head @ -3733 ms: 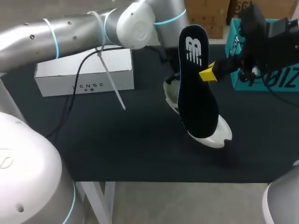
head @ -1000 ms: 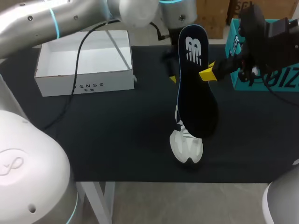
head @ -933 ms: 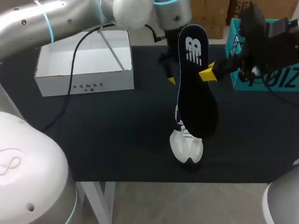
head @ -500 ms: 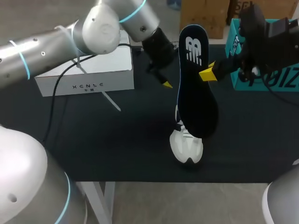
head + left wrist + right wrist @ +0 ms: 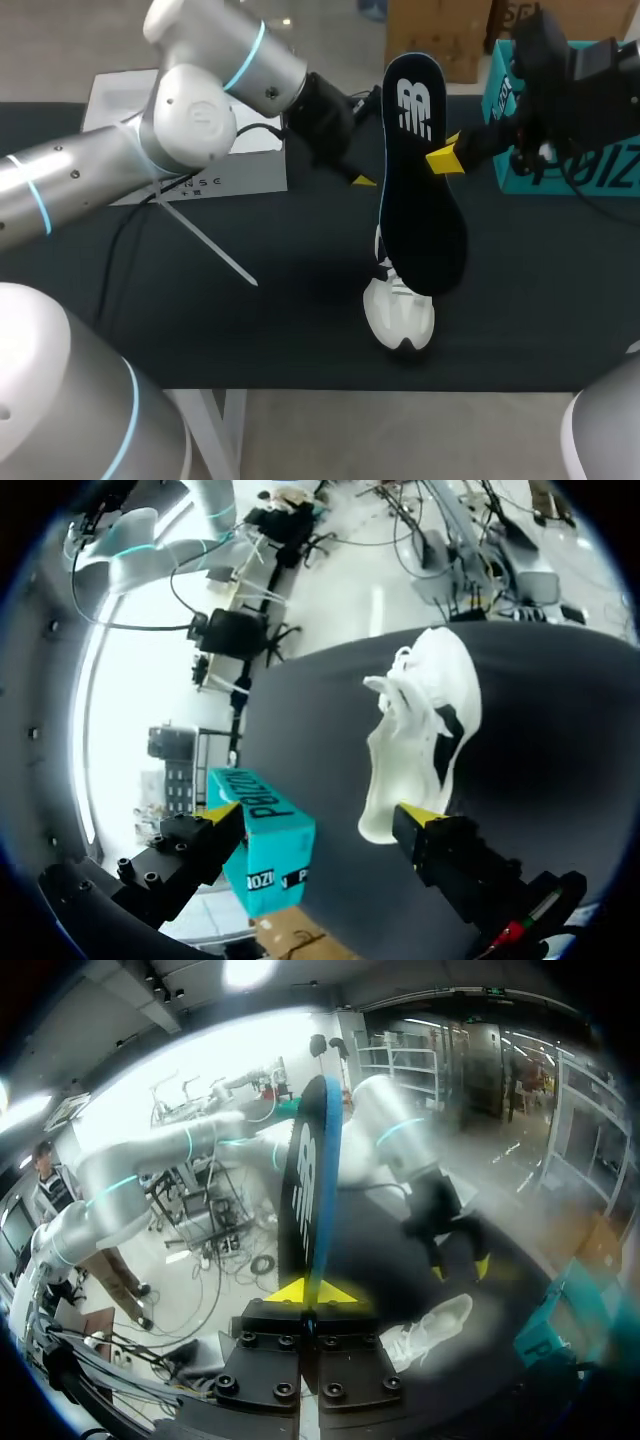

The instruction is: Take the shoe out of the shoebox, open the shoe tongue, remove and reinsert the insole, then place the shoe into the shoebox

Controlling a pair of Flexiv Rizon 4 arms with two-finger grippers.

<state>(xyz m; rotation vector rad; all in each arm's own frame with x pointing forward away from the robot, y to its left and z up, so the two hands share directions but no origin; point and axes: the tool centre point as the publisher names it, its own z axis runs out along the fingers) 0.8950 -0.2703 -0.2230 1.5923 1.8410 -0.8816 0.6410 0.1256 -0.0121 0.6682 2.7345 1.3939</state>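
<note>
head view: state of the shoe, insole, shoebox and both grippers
shoe, on the table, ungripped
insole, out of the shoe, held upright
right gripper, shut on insole
left gripper, open, empty
shoebox, on the table, partly behind left arm

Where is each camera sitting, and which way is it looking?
Head view: above and behind the robot, looking down on the table; left arm and right arm show.
Left wrist view: on the left arm, looking past its open left gripper at the shoe.
Right wrist view: on the right arm, looking along the right gripper, shut on the insole.
All three show the shoe.
</note>
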